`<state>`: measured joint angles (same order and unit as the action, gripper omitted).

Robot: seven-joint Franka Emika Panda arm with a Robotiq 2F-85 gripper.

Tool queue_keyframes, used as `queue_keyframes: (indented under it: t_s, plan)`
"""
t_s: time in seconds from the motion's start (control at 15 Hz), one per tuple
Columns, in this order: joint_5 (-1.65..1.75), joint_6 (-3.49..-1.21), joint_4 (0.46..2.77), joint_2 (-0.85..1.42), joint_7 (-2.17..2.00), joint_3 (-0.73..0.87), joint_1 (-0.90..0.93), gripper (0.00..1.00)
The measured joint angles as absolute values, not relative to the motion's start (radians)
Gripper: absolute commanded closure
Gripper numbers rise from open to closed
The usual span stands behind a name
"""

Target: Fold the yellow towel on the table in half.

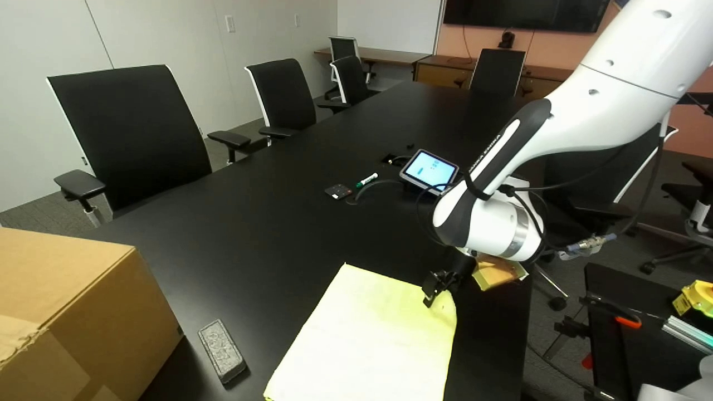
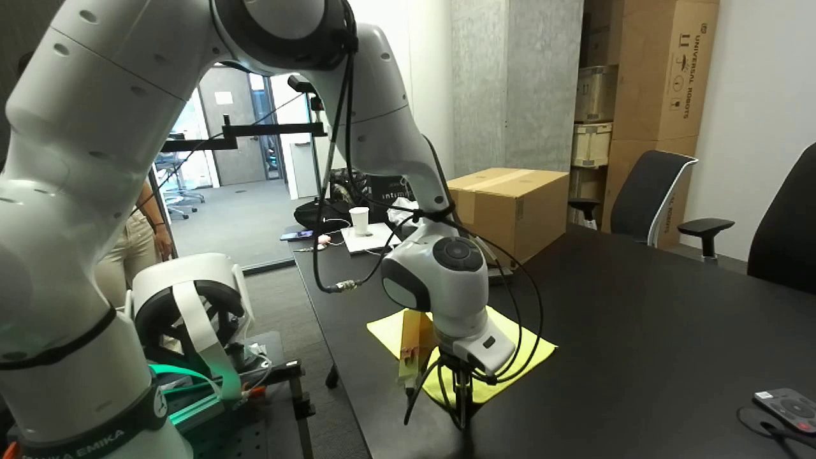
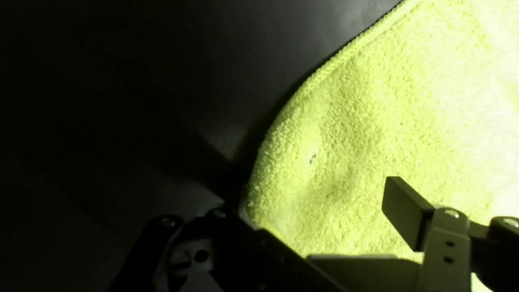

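Currently, the yellow towel lies mostly flat on the black surface, lower centre of the frame in an exterior view, its lower end cut off by the bottom edge. Upper right corner of the cloth is bent and rounded; the jaws, at the end of the white arm, are down at that corner. Wrist view: jaws apart, one at the towel's rim, low and left of centre, the other over the cloth at lower right, yellow pile visible between them. Whether either touches the cloth: cannot tell. Small dark speck on the towel, mid-frame.

Also on the surface: cardboard box, lower left; grey block, between box and towel; tablet, right of centre; green-and-white marker, just left of the tablet.
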<state>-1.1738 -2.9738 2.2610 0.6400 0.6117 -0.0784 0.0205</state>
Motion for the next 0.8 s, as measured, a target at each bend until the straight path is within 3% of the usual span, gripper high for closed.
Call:
queue_keyframes:
  t_s: [0.47, 0.6, 0.67, 0.8]
  plan:
    - [-1.158, -2.955, 2.253, 0.640, 0.608, -0.067, 0.008, 0.41]
    - [-1.137, -2.932, 2.252, 0.640, 0.599, -0.056, 0.009, 0.48]
    - [-1.120, -2.920, 2.251, 0.639, 0.591, -0.049, 0.010, 0.67]
    - [-1.086, -2.895, 2.250, 0.639, 0.576, -0.035, 0.013, 0.76]
